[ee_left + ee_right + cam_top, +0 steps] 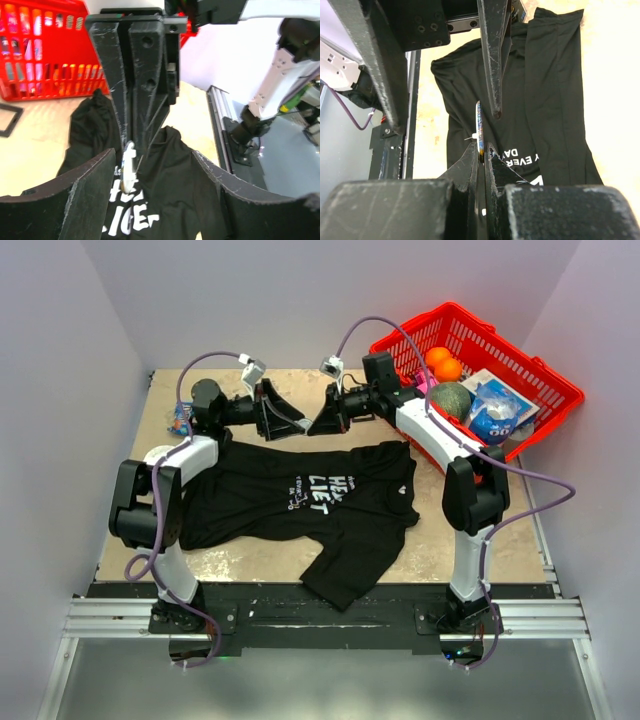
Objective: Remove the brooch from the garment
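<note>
Two arms meeting tip to tip over the far edge of the garment (300,495), right end effector (481,150) pinching the brooch (479,129) edge-on above the cloth, left end effector (152,156) spread open just beside it, garment lying on the tabletop (480,540)

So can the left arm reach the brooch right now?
Probably yes. The shut right gripper holds the brooch at its tips, and the open left gripper has a finger on each side of it, with nothing in between.
</note>
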Robot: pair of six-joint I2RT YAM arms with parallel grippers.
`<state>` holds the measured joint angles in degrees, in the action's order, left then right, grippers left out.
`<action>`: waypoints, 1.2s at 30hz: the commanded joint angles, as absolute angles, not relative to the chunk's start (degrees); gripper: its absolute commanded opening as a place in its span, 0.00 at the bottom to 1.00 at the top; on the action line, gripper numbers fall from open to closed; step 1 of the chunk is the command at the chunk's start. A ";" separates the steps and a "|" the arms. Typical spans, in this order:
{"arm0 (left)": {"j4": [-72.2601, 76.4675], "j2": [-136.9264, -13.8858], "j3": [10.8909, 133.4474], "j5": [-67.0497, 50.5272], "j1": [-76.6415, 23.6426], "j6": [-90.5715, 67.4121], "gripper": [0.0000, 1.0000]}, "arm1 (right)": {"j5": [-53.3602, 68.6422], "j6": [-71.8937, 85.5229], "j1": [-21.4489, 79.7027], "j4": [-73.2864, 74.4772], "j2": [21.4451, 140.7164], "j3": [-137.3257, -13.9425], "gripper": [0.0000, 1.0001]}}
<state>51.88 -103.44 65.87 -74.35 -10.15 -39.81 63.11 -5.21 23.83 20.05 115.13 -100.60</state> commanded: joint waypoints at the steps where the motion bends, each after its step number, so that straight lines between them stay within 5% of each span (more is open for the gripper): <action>1: 39.90 -100.11 67.68 -71.98 -10.02 -26.98 0.64 | 63.99 -4.13 23.55 17.75 110.74 -99.93 0.00; 7: 28.25 -99.84 69.17 -72.16 -11.34 -17.07 0.57 | 63.72 -3.43 23.64 17.05 110.13 -99.32 0.00; 23: 30.23 -103.36 71.90 -70.93 -12.22 -19.95 0.38 | 63.63 -2.64 23.73 16.35 110.65 -99.23 0.00; 36: 29.80 -104.50 72.33 -71.72 -12.30 -19.51 0.39 | 63.98 -1.67 23.64 15.82 112.24 -100.63 0.00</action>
<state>29.04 -104.33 70.00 -72.12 -12.10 -20.38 62.70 -2.81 23.83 18.13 113.82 -98.98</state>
